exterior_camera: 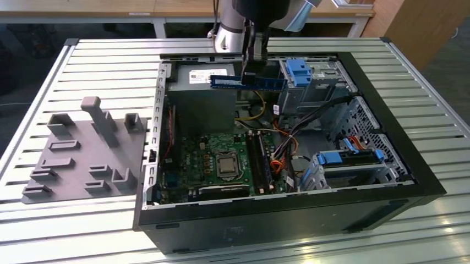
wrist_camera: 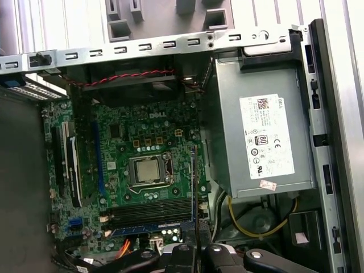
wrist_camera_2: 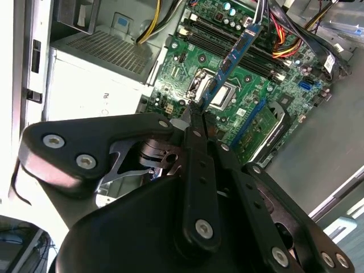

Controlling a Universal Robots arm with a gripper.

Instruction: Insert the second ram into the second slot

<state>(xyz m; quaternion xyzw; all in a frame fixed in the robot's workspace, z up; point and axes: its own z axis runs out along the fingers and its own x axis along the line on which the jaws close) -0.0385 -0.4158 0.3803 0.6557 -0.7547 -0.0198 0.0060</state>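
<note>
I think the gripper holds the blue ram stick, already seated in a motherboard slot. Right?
No. The gripper does hold the ram stick, but in the exterior view it hangs above the open computer case, not seated in a motherboard slot.

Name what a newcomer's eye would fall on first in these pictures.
An open computer case stands on the slatted table, green motherboard exposed. Above its far end the pincer holds the second ram, a blue stick. A grey fixture plate lies at the exterior view's left.

An open black computer case [exterior_camera: 294,225] lies on the slatted counter [exterior_camera: 110,60], green motherboard [exterior_camera: 192,159] and grey power supply [exterior_camera: 198,104] exposed; a grey fixture plate [exterior_camera: 81,159] sits beside it.
</note>
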